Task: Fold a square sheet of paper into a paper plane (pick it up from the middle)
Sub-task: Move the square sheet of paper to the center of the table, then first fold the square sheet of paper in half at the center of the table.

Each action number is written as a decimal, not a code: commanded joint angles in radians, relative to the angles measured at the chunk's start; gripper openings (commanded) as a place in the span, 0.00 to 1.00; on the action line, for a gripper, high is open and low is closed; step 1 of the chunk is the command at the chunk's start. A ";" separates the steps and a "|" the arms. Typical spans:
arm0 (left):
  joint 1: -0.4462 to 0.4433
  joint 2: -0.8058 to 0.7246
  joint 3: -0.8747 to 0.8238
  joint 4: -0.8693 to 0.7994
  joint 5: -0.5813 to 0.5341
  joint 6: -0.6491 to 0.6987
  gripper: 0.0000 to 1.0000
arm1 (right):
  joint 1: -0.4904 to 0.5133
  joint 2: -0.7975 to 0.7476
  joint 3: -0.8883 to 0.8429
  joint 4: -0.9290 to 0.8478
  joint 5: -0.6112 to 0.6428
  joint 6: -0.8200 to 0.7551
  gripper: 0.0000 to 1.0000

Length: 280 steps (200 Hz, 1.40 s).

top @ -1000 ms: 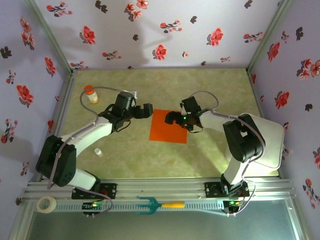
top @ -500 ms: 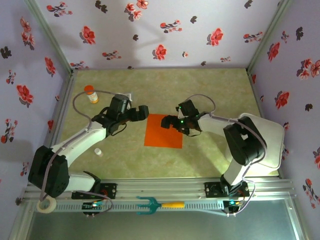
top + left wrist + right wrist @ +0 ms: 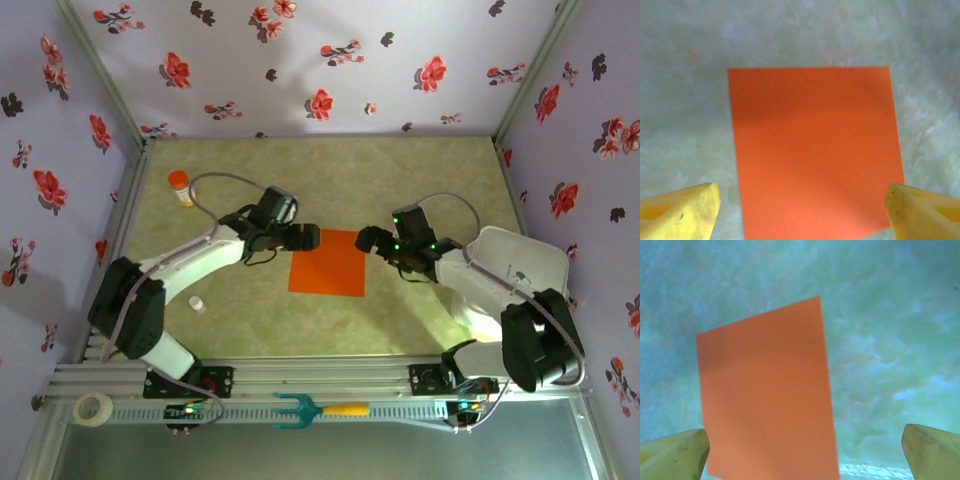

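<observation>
Square sheet of paper [image 3: 327, 265] lies flat and unfolded on the green marbled bench [image 3: 420, 180], about mid-bench, between the two arms. No creases visible.

Left end effector [image 3: 306, 237] sits over the sheet's far-left corner. It is wide, not holding anything. In the left wrist view its yellow fingers [image 3: 682, 210] stand at the two bottom corners of the picture, with the orange sheet spread between them and the sheet's near edge cut off by the frame.

Right end effector [image 3: 368, 240] is just beside the sheet's far-right corner – also wide and empty. In the right wrist view the sheet lies left of centre, one corner close by the left-hand finger [image 3: 675, 455]; the other finger is over bare bench.

Elsewhere: orange-capped bottle [image 3: 180, 187] at far left of the bench, small white cap [image 3: 196, 303] near the left arm, tape roll [image 3: 94, 408] and teal fork tool [image 3: 320, 409] on the front rail.
</observation>
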 commanded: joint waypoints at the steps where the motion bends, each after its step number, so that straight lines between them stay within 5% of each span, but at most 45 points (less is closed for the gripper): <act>1: -0.048 0.106 0.095 -0.095 -0.023 -0.042 0.86 | -0.007 -0.036 -0.029 -0.027 0.050 0.031 0.99; 59: -0.118 0.291 0.288 -0.278 -0.112 -0.119 0.87 | -0.021 -0.058 -0.021 -0.103 0.129 0.034 0.99; 280: -0.177 0.611 0.633 -0.560 -0.183 -0.278 0.94 | -0.089 -0.032 -0.055 -0.032 0.026 -0.020 0.99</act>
